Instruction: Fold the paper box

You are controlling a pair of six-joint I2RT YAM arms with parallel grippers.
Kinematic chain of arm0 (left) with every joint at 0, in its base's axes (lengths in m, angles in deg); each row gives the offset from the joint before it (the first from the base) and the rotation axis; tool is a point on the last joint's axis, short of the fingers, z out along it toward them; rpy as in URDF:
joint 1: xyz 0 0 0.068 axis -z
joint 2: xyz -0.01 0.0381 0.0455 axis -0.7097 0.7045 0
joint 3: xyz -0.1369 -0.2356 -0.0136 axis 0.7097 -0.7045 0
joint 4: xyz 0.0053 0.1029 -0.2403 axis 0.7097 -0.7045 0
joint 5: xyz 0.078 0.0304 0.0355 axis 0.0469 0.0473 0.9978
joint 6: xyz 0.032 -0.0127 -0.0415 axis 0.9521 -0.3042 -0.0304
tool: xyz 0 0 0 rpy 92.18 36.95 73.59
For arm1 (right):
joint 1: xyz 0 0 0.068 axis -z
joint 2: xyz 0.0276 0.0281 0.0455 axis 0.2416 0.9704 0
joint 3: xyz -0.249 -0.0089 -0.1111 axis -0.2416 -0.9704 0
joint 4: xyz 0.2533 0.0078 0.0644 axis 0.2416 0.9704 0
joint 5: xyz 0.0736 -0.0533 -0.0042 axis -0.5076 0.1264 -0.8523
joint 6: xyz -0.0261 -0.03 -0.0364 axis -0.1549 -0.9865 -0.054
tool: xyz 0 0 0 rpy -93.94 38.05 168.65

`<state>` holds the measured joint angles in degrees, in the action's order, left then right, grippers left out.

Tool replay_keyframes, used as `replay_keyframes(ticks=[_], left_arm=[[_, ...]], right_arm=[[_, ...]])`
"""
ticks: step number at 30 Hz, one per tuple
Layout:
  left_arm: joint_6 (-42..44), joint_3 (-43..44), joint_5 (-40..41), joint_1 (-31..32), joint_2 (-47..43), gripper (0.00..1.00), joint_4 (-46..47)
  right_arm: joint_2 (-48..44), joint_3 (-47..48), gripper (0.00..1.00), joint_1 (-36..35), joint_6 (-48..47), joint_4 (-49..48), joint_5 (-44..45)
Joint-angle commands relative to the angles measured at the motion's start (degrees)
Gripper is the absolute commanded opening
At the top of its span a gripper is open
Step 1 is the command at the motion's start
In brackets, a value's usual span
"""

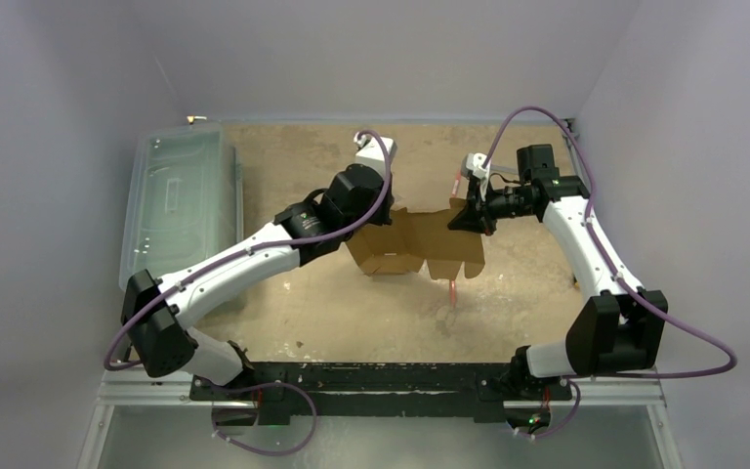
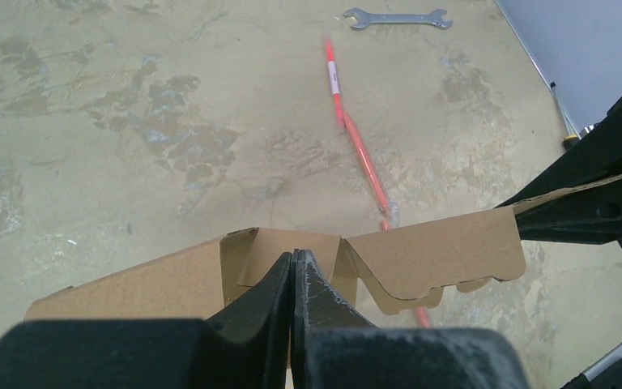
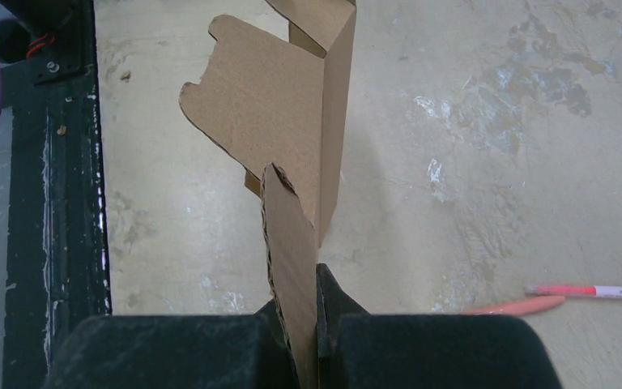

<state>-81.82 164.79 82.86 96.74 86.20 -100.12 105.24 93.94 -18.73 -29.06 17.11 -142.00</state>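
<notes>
Your right gripper (image 3: 304, 324) is clamped on an upright flap of the plain brown corrugated cardboard box (image 3: 267, 121), and the box's half-raised panels stretch straight out ahead of its fingers. Your left gripper (image 2: 294, 271) has its fingers pressed together, the tips right against the box's near wall. A thin red-pink pen (image 2: 362, 158) lies beyond that wall.

a lab test cell; blank walls (image 1: 59, 78), stained worktop (image 1: 352, 313), a loose wrench (image 2: 397, 18)
</notes>
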Motion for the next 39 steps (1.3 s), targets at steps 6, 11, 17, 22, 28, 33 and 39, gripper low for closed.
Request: replay_keyframes(ticks=[6,11,17,22,28,33,39], left_arm=[[1.7,-0.3,-0.1,0.7,1.2,0.0,1.7],[1.1,-1.8,-0.5,0.9,1.5,0.0,2.2],[0.9,-2.5,-1.3,1.1,2.4,0.0,2.8],[1.5,-2.6,-1.3,1.5,2.9,0.0,2.8],[1.9,-3.2,-0.1,1.6,3.9,0.0,3.8],[2.1,-3.9,0.7,1.6,4.4,0.0,5.6],[2.5,-4.4,1.1,1.6,4.8,0.0,7.2]], right_arm=[[0.5,1.7,0.0,0.1,0.2,-0.3,0.3],[0.7,1.8,0.0,0.0,0.1,-0.1,0.3],[0.7,1.8,0.0,0.0,0.1,-0.1,0.2],[0.8,1.8,0.0,0.0,0.1,-0.1,0.2],[0.9,1.9,0.0,0.0,0.0,0.1,0.1],[0.9,1.9,0.0,0.0,-0.1,0.3,0.0],[0.9,1.9,0.0,-0.1,-0.2,0.3,0.0]])
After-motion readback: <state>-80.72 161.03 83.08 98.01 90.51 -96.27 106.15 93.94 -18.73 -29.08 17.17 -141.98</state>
